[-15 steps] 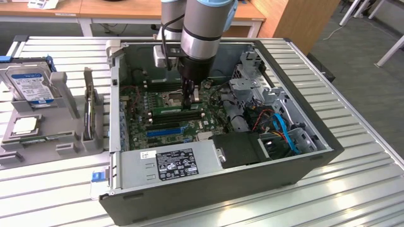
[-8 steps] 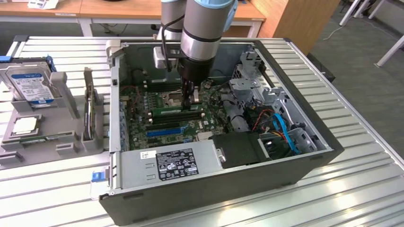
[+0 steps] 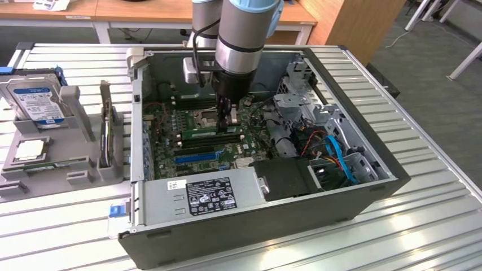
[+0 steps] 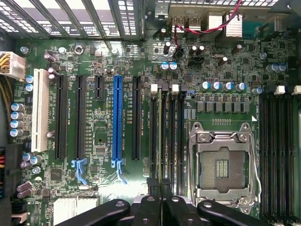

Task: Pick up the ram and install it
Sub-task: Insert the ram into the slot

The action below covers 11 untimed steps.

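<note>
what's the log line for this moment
end effector: shut, at ram | ram: on edge along memory slots | seated: cannot tell

arm tube [image 3: 239, 42]: brushed silver-grey cylinder, smooth, with soft glossy highlights
joint cap [image 3: 256, 8]: pale blue, rounded, sits on top of the tube
cable [image 3: 194, 51]: thin, black, loops off the tube and runs down beside it
camera box [image 3: 192, 70]: small light-grey rectangular housing mounted at the wrist
wrist section [image 3: 229, 84]: matte black, narrower than the tube
claw [image 3: 228, 119]: slim dark fingers with pale metal faces
links [image 4: 113, 209]: flat matte-black bars with rounded ends, fanned in pairs
pivot screws [image 4: 118, 204]: round silver-grey heads, one at each link joint
</note>
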Tool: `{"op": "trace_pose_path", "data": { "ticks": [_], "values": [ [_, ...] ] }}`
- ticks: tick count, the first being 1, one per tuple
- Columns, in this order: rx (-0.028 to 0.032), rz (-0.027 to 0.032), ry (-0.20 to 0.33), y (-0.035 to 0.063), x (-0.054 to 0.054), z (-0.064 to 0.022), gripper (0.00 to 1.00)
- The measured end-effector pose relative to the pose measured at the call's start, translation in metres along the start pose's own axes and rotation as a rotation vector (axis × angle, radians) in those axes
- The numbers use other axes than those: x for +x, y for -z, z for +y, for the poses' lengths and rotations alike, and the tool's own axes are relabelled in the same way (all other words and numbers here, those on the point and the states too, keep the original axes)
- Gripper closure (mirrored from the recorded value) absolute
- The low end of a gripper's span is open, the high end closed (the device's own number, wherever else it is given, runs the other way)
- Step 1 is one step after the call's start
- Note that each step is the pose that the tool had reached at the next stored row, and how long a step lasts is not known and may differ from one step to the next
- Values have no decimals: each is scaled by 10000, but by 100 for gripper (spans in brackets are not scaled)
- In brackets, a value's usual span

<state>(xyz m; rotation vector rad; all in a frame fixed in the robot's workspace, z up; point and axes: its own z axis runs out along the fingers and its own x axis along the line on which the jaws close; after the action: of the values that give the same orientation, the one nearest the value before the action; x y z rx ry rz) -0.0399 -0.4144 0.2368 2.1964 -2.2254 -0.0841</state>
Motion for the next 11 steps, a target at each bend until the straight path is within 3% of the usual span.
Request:
{"op": "trace_pose_path", "data": {
  "ticks": [11],
  "values": [
    [0,0,-1,-8,20,-1,88]
  ]
}}
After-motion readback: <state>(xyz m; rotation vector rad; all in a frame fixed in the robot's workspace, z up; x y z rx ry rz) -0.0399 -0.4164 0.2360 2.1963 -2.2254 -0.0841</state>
